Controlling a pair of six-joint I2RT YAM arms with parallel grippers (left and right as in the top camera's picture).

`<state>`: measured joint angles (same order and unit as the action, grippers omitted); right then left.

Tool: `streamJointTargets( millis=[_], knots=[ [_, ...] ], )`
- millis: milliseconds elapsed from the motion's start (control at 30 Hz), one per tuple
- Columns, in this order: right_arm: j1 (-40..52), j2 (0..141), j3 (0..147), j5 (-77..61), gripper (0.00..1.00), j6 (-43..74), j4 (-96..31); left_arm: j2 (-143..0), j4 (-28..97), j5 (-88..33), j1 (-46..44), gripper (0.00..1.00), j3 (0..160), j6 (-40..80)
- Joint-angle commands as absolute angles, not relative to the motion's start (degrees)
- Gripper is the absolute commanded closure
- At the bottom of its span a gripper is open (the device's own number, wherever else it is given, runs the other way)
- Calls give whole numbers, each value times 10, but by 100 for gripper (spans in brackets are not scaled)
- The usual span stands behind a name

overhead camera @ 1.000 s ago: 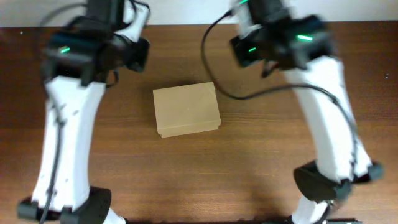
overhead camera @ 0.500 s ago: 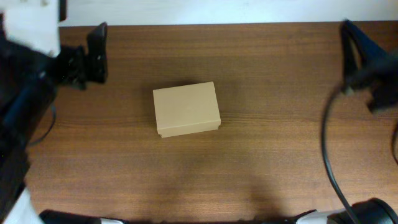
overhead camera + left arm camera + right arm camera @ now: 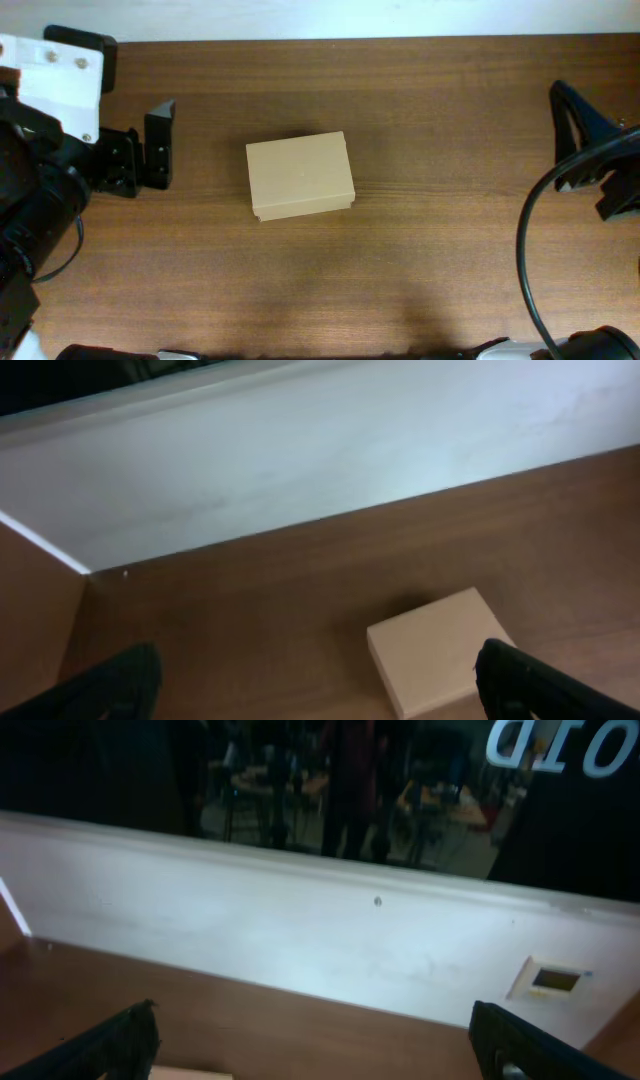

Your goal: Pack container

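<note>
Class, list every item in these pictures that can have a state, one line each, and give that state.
Small tan cardboard box: lid shut, lying flat on the brown wooden table, touched by nothing.
Left gripper: open wide, holding nothing, apart from the box.
Right gripper: open wide, holding nothing, apart from the box.

The box (image 3: 300,176) sits mid-bench (image 3: 420,260) with bare wood all round; left hand (image 3: 158,145) and right hand (image 3: 580,140) are well apart from it.
</note>
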<state>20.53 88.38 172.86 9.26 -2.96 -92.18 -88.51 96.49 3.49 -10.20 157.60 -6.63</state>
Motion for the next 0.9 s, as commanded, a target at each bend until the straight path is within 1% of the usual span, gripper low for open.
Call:
streamJointTargets(
  millis=[0,867],
  knots=[
    [202,888,1728,103,1,-26,-927,-884,966,41,-100,0,1576,-67],
    [202,889,1727,112,1,-26,-944,-884,966,41,-100,0,1576,-67]
  ],
)
